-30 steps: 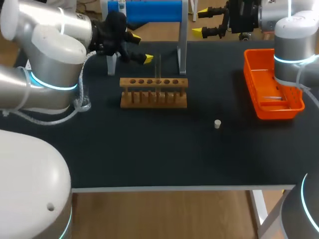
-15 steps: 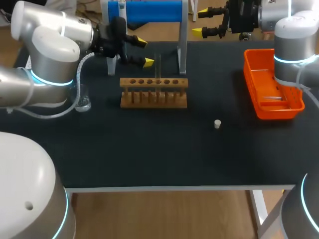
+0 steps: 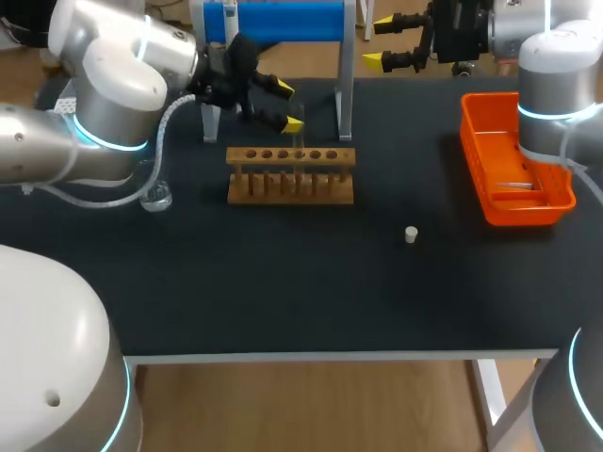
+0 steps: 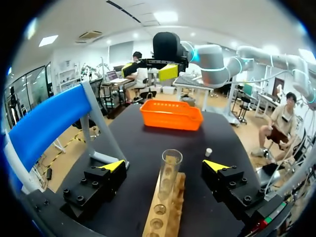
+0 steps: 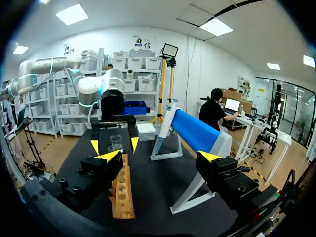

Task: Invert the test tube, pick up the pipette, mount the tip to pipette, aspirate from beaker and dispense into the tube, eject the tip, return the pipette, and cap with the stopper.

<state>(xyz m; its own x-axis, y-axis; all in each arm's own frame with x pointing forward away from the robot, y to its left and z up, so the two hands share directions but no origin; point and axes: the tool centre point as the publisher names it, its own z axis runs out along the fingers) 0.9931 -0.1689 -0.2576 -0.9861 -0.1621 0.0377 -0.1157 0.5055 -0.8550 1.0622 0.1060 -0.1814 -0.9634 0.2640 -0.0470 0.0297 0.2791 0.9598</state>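
Both jaws released, left gripper (image 3: 288, 106) shifted right, straddling test tube (image 4: 170, 171) in rack (image 3: 290, 179), right gripper (image 3: 378, 41) unmoved.

Black surface (image 3: 283, 282) carrying a wooden rack with holes (image 3: 290, 186) toward the far middle. Just behind, a blue cylinder on a white frame (image 3: 287, 21). Well apart rightward, an orange plastic basket (image 3: 528, 209).

Black table (image 3: 283, 292), wooden rack (image 3: 290, 179), orange basket (image 3: 528, 213), white stopper (image 3: 411, 234), glass beaker (image 3: 156, 196), blue stand (image 3: 283, 21)
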